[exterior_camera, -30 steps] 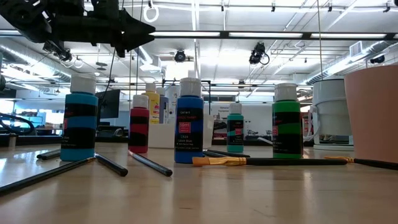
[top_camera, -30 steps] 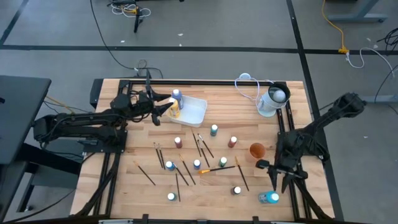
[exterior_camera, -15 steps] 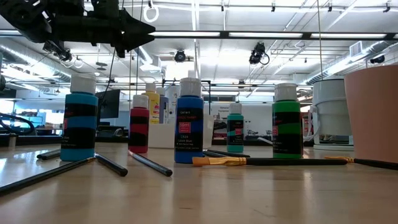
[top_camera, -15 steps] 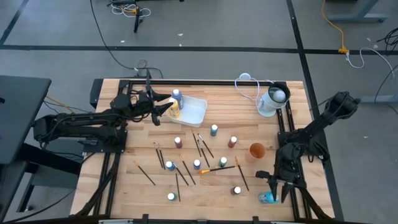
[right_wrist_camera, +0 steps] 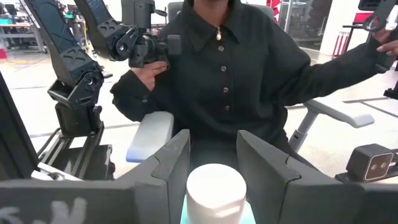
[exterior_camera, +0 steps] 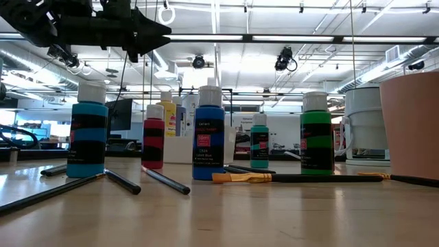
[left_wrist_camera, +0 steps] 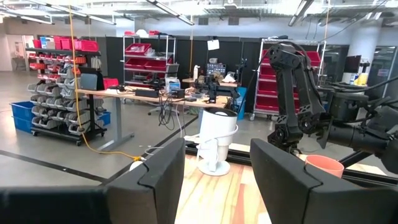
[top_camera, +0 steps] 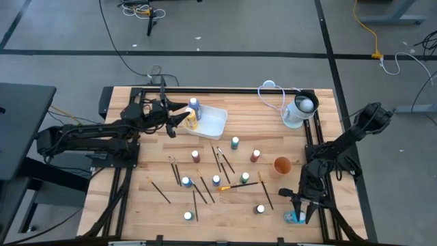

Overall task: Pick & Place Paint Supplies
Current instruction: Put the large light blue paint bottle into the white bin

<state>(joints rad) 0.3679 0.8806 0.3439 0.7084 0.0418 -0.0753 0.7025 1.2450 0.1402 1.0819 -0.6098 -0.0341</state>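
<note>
— Paint supplies, where do they lie on the wooden slatted desk?

— Mostly across its middle and near half. Small white-capped bottles stand apart from one another: a red-brown one, a teal one, another red-brown one, a blue one. Thin dark-handled brushes are scattered between them, with one orange-handled brush near the centre.

— And the right gripper?

— Down at the desk's near right corner, right over a teal white-capped bottle standing there. In the right wrist view that bottle's white cap sits between the two dark fingers, with a slim gap showing on either side. So the jaws straddle it, moderately apart, not visibly pressing on it.

— The left gripper?

— At the far side of the desk, beside the near-left edge of a white rectangular plastic tray. A blue white-capped bottle and a yellow bottle are in the tray, just beyond the fingertips. Its fingers stand parted with nothing between them.

— Anything else on the desk?

— An orange-brown cup stands toward the right edge, and a white-and-grey round container with a white cable is at the far right corner. A person in a dark buttoned shirt sits in front of the desk.
</note>
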